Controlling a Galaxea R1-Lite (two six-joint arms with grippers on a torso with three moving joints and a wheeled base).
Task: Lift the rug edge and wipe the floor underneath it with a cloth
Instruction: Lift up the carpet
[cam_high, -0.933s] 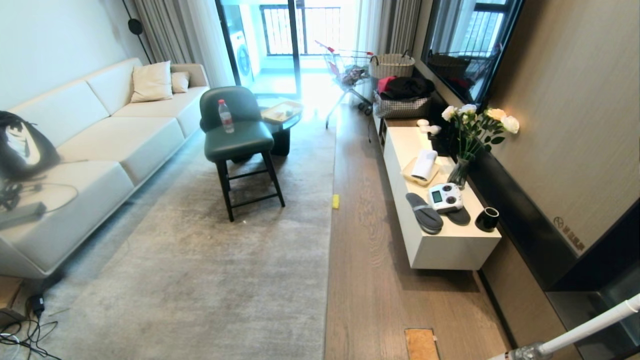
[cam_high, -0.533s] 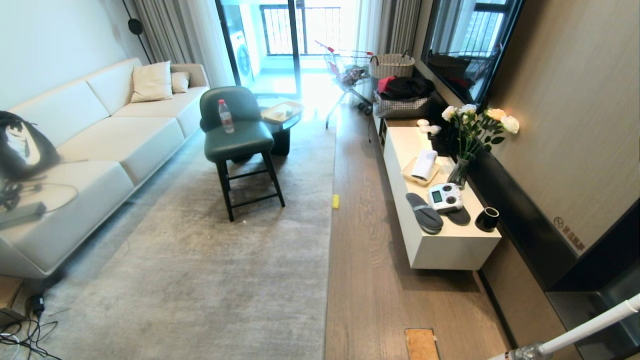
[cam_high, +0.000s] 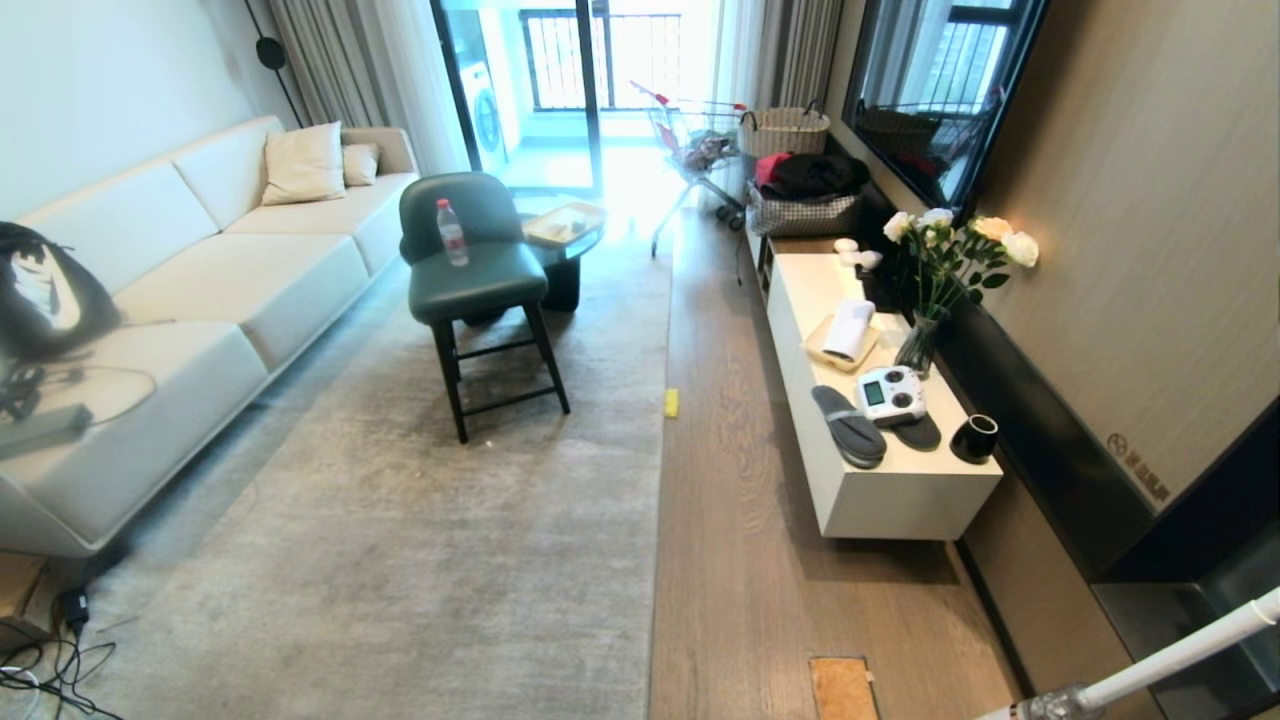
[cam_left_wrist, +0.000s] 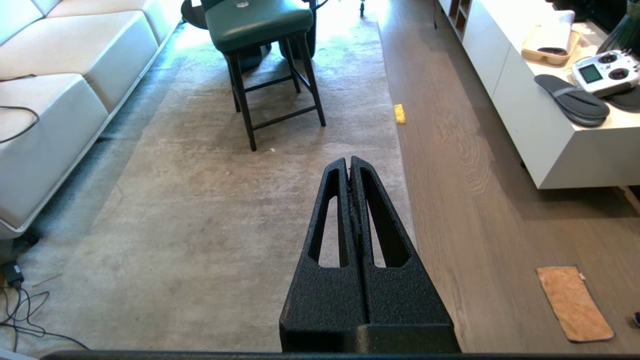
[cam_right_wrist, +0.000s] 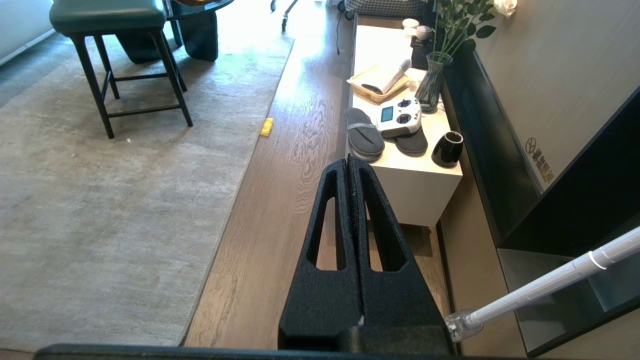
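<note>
The pale grey-beige rug lies flat, and its rug edge (cam_high: 655, 520) runs straight along the grey-brown plank floor (cam_high: 745, 540). An orange cloth (cam_high: 842, 688) lies flat on the floor near me, a little right of that edge; the left wrist view also shows the cloth (cam_left_wrist: 574, 302). Neither arm appears in the head view. My left gripper (cam_left_wrist: 349, 160) is shut and empty, held high over the rug edge (cam_left_wrist: 395, 150). My right gripper (cam_right_wrist: 348, 161) is also shut and empty, high over the bare floor (cam_right_wrist: 280, 210) to the right of the rug edge (cam_right_wrist: 227, 200).
A small yellow block (cam_high: 671, 402) sits at the rug edge farther ahead. A green chair (cam_high: 480, 270) stands on the rug. A low white cabinet (cam_high: 880, 500) lines the right wall and a sofa (cam_high: 200, 290) the left. A white pole (cam_high: 1170, 660) leans at near right, and cables (cam_high: 50, 670) lie at near left.
</note>
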